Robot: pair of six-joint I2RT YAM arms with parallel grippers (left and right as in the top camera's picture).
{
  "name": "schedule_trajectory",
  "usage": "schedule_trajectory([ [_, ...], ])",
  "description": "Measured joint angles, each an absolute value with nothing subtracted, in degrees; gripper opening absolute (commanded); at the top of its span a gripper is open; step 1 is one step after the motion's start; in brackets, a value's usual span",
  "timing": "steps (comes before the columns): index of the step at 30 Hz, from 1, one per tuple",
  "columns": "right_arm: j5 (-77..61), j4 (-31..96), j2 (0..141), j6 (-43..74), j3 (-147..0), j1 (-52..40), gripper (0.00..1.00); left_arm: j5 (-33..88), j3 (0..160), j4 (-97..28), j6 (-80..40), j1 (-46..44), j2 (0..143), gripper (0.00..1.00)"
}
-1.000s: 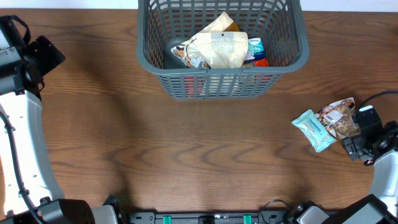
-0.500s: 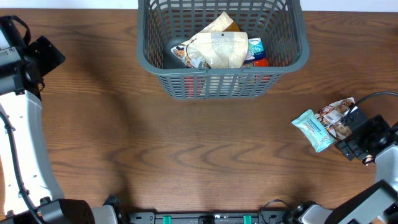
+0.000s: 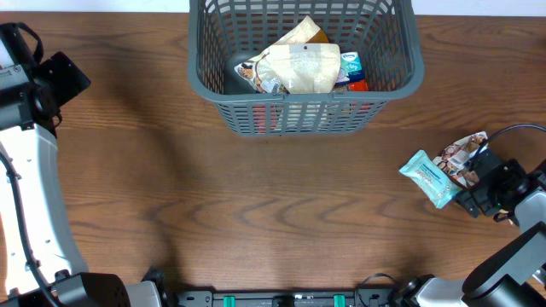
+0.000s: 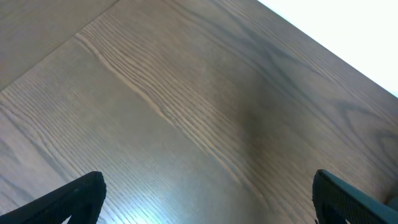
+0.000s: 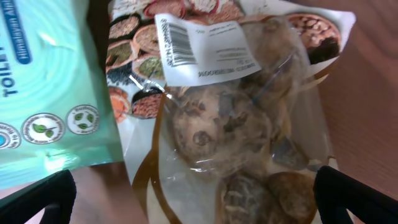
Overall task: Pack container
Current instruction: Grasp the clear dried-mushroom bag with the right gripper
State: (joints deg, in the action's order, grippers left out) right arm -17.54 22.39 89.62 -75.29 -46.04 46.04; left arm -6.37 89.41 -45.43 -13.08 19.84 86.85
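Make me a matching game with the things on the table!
Things:
1. container
2. wipes packet
3. snack bag
4. left gripper

Clues:
A. open over bare wood, far left
B. has a white barcode sticker
C. grey, with packets inside
D. teal, lying on the table

Pairs: 1-C, 2-D, 3-B, 4-A
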Motion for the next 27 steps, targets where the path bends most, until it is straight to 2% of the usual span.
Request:
schedule_trajectory([
  [27,-17.4,18.9,89.6,-75.2,-51.0,47.6,0.99,-4.6,89.4,-46.1,-13.1,19.8,86.8,0.99],
])
